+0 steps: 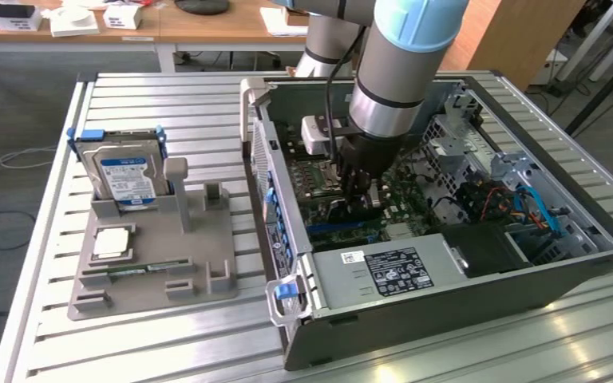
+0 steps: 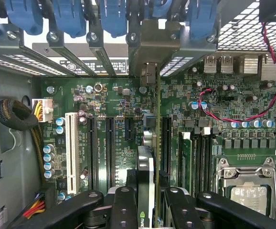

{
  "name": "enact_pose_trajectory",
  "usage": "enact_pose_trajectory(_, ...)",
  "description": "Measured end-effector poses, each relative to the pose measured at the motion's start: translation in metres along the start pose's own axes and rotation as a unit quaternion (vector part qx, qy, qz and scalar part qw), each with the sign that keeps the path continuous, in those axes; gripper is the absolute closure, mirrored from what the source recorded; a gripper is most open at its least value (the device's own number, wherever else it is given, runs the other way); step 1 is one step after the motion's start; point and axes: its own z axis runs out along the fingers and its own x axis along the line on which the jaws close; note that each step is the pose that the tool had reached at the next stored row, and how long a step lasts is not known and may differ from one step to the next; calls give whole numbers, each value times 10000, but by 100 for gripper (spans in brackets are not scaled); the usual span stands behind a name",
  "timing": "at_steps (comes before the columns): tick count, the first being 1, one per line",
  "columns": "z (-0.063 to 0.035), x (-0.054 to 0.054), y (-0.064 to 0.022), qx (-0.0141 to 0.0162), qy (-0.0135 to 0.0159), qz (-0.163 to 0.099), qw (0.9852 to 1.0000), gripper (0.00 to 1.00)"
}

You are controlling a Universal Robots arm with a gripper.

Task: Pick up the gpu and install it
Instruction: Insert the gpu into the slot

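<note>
The gripper (image 2: 150, 210) clamps the gpu (image 2: 145, 164) edge-down over the motherboard (image 2: 104, 95), seemingly aligned with an expansion slot.

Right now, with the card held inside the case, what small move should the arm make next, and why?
Probably ease straight down, keeping the grip. The gripper is clamped on the gpu, which stands edge-on over the motherboard with its bracket at the rear opening; whether it is seated doesn't show.
</note>
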Motion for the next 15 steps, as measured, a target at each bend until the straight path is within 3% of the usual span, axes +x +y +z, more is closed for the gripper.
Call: enact_pose_trajectory(15,21,1,0,0,0,0,10000,73)
